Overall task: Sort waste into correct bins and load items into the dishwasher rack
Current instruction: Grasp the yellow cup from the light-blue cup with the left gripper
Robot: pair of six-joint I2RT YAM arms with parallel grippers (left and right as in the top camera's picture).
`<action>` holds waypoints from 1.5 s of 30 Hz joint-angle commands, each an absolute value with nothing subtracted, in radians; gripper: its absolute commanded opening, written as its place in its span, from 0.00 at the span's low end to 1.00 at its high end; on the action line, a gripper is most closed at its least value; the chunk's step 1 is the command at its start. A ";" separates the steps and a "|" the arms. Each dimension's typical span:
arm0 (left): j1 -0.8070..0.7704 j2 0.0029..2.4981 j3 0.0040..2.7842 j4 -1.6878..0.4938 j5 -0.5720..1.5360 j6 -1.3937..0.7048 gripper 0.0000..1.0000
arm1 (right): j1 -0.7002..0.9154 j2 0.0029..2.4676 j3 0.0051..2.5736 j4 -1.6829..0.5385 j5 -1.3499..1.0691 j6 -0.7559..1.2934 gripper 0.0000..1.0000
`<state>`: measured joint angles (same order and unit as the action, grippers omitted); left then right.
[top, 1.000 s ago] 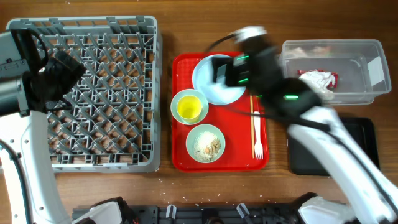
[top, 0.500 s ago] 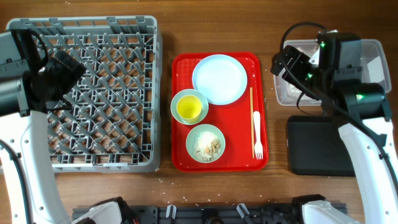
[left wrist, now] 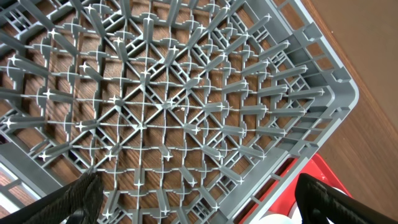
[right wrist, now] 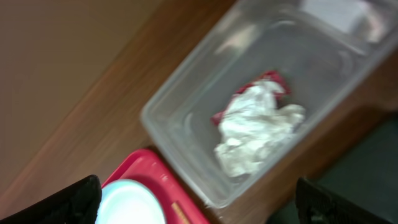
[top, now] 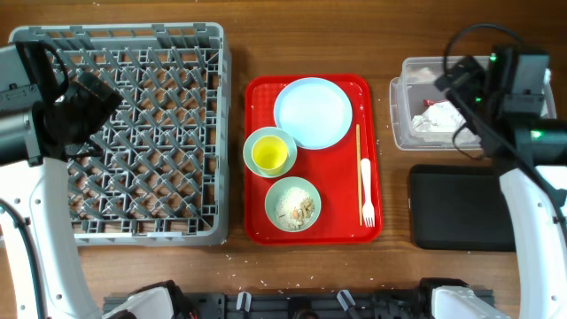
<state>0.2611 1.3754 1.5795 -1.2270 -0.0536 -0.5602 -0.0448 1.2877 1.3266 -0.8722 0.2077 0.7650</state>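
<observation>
The crumpled white napkin (top: 440, 119) lies in the clear tub (top: 403, 133), on top of the red wrapper (right wrist: 274, 79). My right gripper (top: 462, 81) hovers over the tub, open and empty (right wrist: 199, 208). The pale blue plate (top: 313, 112), a bowl holding the yellow cup (top: 270, 153), a bowl with rice crumbs (top: 293, 205), the chopsticks (top: 358, 159) and the white fork (top: 366, 191) sit on the red tray (top: 259, 97). My left gripper (top: 93, 97) is open and empty above the grey rack (top: 142, 133), which fills the left wrist view (left wrist: 168, 106).
The black tray (top: 461, 209) lies in front of the clear tub, at the right. The red tray stands between the rack and the tub. Bare wooden table lies along the front edge and at the back.
My right arm has swung right, from over the plate on the red tray to over the clear tub. The left arm has not moved.
</observation>
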 commanded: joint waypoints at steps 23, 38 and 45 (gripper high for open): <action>-0.516 1.558 1.581 -1.135 0.130 -0.580 1.00 | -0.089 1.287 1.327 -0.876 0.265 0.819 0.99; -0.704 1.914 1.581 -1.076 -0.119 -0.619 0.42 | -0.089 1.287 1.327 -0.876 0.265 0.819 1.00; -0.719 1.917 1.577 -1.061 -0.147 -0.638 0.41 | -0.089 1.287 1.327 -0.876 0.265 0.819 1.00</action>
